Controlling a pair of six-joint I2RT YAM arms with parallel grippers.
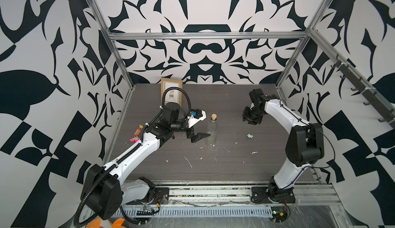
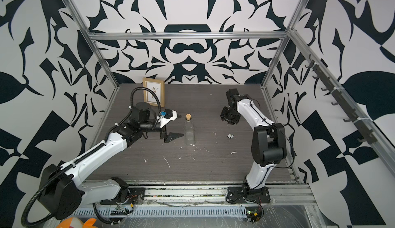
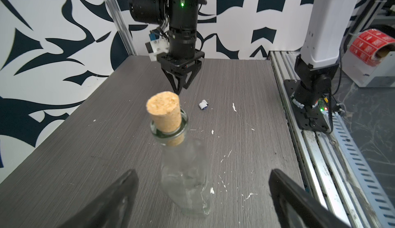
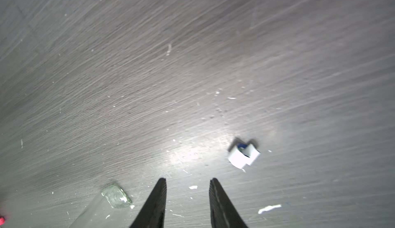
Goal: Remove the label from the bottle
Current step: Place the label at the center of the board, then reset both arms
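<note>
The bottle (image 1: 212, 130) (image 2: 189, 130) stands upright mid-table, clear glass with a tan cork (image 3: 165, 111). I see no sticker on its glass. The label (image 1: 249, 136) (image 2: 230, 136) lies crumpled on the table to its right, a small white wad with a dark streak (image 3: 203, 105) (image 4: 243, 155). My left gripper (image 1: 202, 136) (image 2: 174, 137) (image 3: 202, 173) is open wide at the bottle's left, its fingers on either side of the lower body without touching it. My right gripper (image 1: 250, 121) (image 2: 228, 121) (image 3: 181, 88) (image 4: 188, 180) hangs above the table beyond the wad, open and holding nothing.
A wooden picture frame (image 1: 171, 92) leans at the back left. Several white scraps (image 1: 188, 161) litter the table's front half. The arms' mounting rail (image 1: 213, 191) runs along the front edge. A red sticker roll (image 3: 372, 45) sits outside the cell.
</note>
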